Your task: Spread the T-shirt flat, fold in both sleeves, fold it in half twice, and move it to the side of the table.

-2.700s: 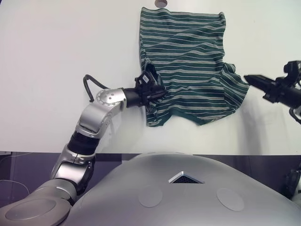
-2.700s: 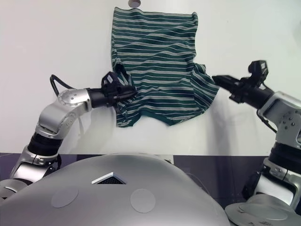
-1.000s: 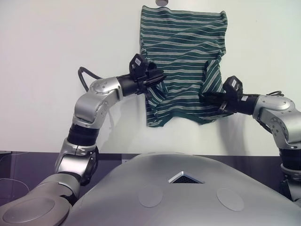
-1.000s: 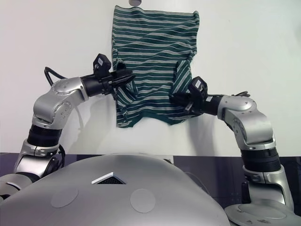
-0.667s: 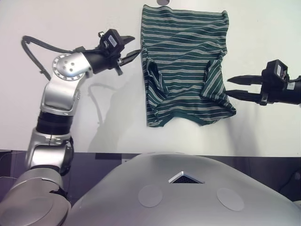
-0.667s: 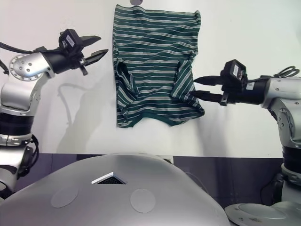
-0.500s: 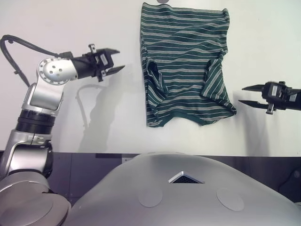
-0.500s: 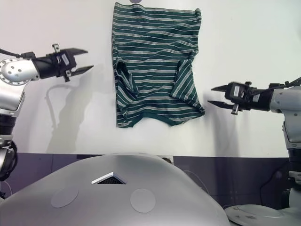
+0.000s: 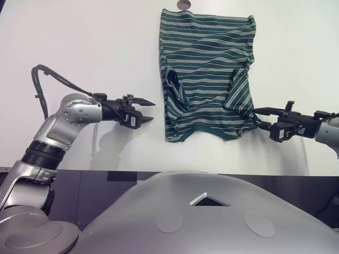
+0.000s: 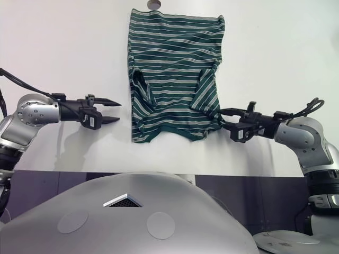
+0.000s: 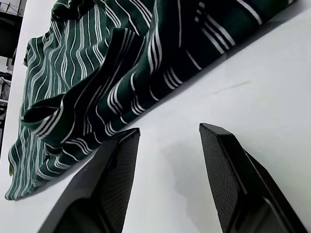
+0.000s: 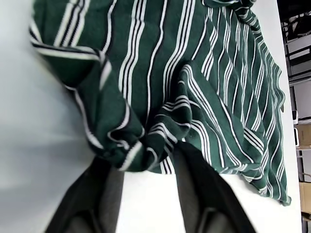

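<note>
The green striped T-shirt (image 9: 207, 69) lies on the white table (image 9: 79, 47) with both sleeves folded in over its body. My left gripper (image 9: 153, 110) is open just left of the shirt's near left corner, a short gap from the cloth; the left wrist view shows the left gripper (image 11: 168, 128) over bare table beside the shirt's side edge. My right gripper (image 9: 256, 117) is closing at the near right corner. In the right wrist view, the right gripper (image 12: 143, 155) has a bunched fold of the T-shirt (image 12: 204, 63) between its fingers.
A small grey round object (image 9: 184, 3) sits at the table's far edge just beyond the shirt. Bare white tabletop stretches to the left and right of the shirt. The table's front edge (image 9: 106, 171) runs close below both grippers.
After letting go of the folded sleeves and drawing outward, both grippers have come back in and nearer, the left open beside the near left corner, the right closing on the near right corner.
</note>
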You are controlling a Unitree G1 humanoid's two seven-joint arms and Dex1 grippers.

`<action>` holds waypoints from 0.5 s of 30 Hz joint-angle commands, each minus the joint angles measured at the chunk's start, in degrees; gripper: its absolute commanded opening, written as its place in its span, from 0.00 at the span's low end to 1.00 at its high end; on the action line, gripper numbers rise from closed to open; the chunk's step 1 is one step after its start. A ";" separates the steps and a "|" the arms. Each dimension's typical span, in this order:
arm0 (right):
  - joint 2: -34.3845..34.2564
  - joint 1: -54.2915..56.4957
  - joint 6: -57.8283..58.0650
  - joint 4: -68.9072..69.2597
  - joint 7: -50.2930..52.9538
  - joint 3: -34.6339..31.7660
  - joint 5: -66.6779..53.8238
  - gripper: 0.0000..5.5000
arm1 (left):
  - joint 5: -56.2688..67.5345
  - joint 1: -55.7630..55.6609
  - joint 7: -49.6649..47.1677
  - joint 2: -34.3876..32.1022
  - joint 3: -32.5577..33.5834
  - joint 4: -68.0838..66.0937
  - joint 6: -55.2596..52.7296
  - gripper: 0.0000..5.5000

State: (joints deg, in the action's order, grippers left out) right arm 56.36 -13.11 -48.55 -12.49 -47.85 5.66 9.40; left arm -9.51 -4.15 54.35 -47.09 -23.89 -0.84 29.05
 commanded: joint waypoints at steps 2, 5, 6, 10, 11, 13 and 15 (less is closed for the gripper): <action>0.16 -0.71 0.19 -2.28 0.28 4.18 5.96 0.12 | -6.61 -0.84 -0.52 4.47 -5.11 -2.56 -1.32 0.42; 0.43 0.04 0.14 -2.97 1.11 5.17 6.57 0.01 | -7.82 -2.48 -0.95 7.37 -7.13 -3.27 -1.59 0.42; 0.48 0.51 0.31 -3.18 1.23 5.44 6.60 0.01 | -7.50 -3.02 -0.47 8.24 -7.70 -3.42 -2.64 0.42; 0.79 1.35 3.68 -1.80 -0.45 6.20 2.98 0.01 | -5.94 -4.65 3.16 8.22 -8.57 -4.36 -6.91 0.29; 0.88 1.13 7.35 0.34 -2.30 6.48 0.00 0.01 | -4.71 -4.64 4.59 8.06 -8.43 -4.40 -9.42 0.25; 1.89 0.54 15.73 6.13 -6.84 7.35 -6.12 0.01 | -0.22 -4.22 7.64 8.24 -7.59 -4.18 -16.10 0.19; 4.75 -1.12 25.73 13.48 -12.27 7.67 -13.39 0.01 | 6.14 -3.30 11.83 7.23 -6.56 -1.78 -24.47 0.13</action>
State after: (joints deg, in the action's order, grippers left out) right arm 58.38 -11.62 -31.01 -3.70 -54.56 11.58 -0.50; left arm -4.45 -10.15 61.28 -37.35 -29.74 -1.79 13.21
